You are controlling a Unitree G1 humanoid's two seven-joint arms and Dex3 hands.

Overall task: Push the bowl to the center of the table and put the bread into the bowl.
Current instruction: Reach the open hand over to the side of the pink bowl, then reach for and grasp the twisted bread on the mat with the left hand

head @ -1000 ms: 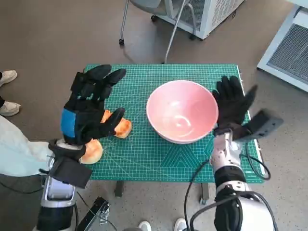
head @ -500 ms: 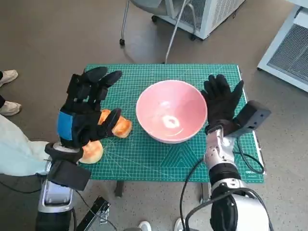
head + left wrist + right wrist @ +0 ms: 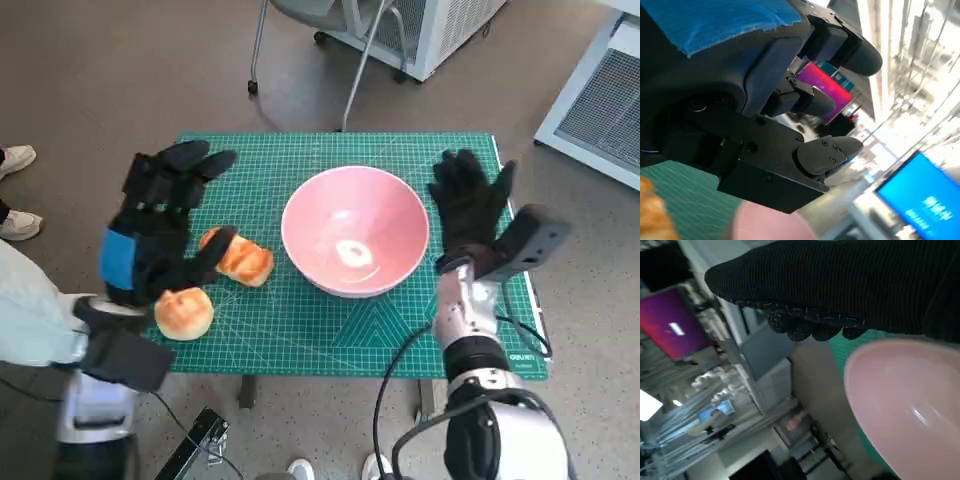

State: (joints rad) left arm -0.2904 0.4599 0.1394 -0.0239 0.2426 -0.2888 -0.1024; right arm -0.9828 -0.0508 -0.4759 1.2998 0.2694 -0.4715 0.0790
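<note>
A pink bowl (image 3: pixel 355 230) stands near the middle of the green cutting mat (image 3: pixel 300 330); its rim also fills part of the right wrist view (image 3: pixel 905 400). Two pieces of bread lie left of it: a long roll (image 3: pixel 240 257) and a round bun (image 3: pixel 184 312) nearer the front edge. My left hand (image 3: pixel 158 225) hovers over the mat's left side with fingers spread, holding nothing. My right hand (image 3: pixel 468 205) is open just right of the bowl, a small gap showing between palm and rim.
A person's shoes (image 3: pixel 18 190) and pale clothing (image 3: pixel 35 320) show at the left. Chair legs (image 3: pixel 300 60) and a white cabinet (image 3: pixel 590 90) stand beyond the table. Black cables (image 3: pixel 520 345) hang by my right forearm.
The bowl slid left toward the mat's middle under my right hand, which has since drawn slightly back. My left hand moved left, uncovering both pieces of bread.
</note>
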